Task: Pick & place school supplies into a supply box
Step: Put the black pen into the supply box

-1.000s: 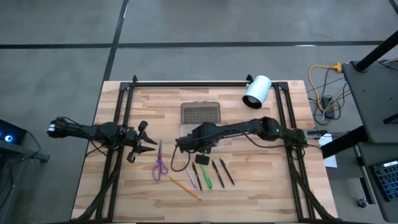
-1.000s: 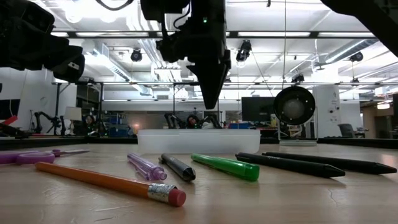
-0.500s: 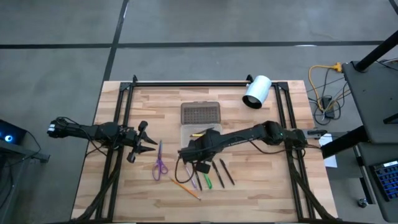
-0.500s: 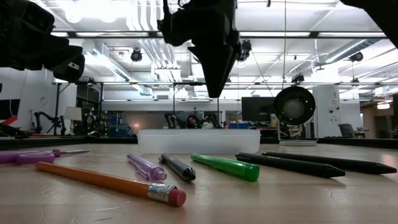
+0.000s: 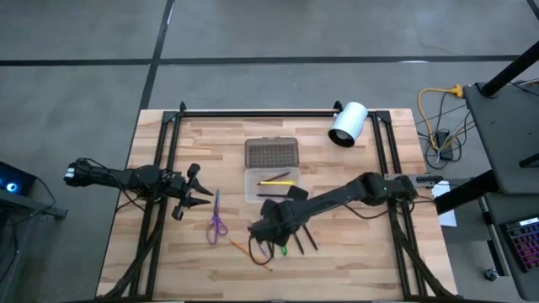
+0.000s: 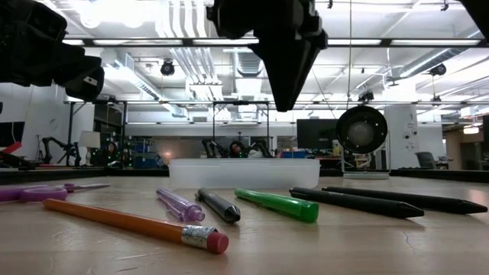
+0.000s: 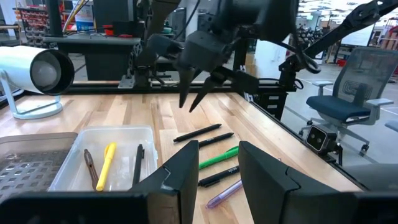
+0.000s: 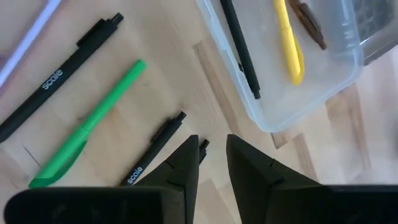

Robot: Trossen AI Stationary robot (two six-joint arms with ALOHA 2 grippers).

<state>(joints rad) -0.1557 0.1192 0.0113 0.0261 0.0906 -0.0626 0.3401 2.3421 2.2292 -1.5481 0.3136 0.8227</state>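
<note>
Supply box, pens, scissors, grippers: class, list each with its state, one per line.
Supply box: open, lid folded back, three pens inside.
Green pen: lying on table.
Pencil: lying on table.
Scissors: closed, on table.
Left gripper: open, empty.
Right gripper: open, empty, above pens.

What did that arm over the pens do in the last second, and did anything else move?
The right gripper pulled back from above the box toward the table's near edge and now hangs over the loose pens, holding nothing, jaws slightly apart. The box shows a yellow pen and a black one inside. The left gripper, scissors and pens on the table stayed put.
</note>
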